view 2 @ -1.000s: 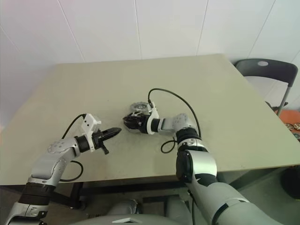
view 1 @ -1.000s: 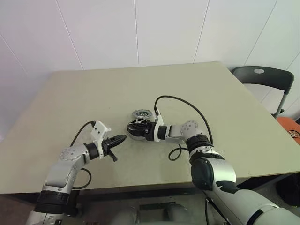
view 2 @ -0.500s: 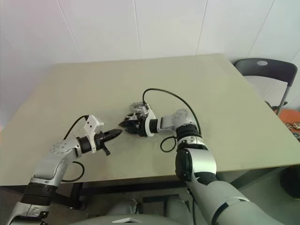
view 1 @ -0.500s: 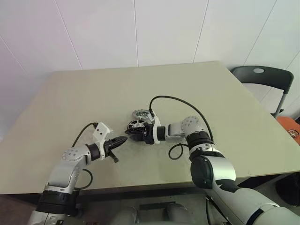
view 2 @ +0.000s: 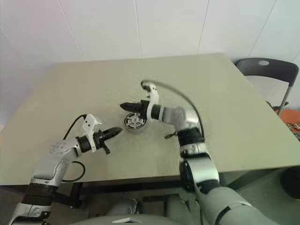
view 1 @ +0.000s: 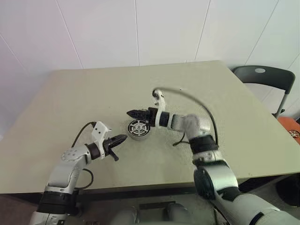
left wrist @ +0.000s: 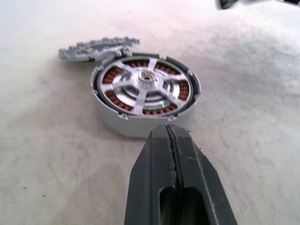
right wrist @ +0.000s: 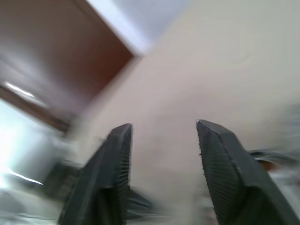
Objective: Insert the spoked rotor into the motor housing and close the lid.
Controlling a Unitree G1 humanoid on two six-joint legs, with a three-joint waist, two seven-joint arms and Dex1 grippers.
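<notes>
The motor housing (left wrist: 123,126) rests on the table, copper windings showing inside its silver rim. The spoked rotor (left wrist: 145,86) lies flat inside it, also seen from the head (view 1: 138,126). A flat grey disc with a notched edge (left wrist: 98,47), apparently the lid, lies just behind the housing and touches its rim. My right gripper (view 1: 132,113) hovers just above and behind the housing, fingers (right wrist: 115,154) apart with nothing between them. My left gripper (view 1: 123,138) is shut and empty, its tip (left wrist: 171,133) a short way in front of the housing.
The beige table (view 1: 220,93) stretches wide around the parts. A black cable (view 1: 197,101) arches over my right arm. A dark chair (view 1: 262,75) stands past the table's right corner, with an orange object (view 1: 291,129) below it.
My right gripper has let go of the rotor, which now lies flat in the housing. It has risen, rolled and drawn back over the disc behind. The left gripper has stayed put.
</notes>
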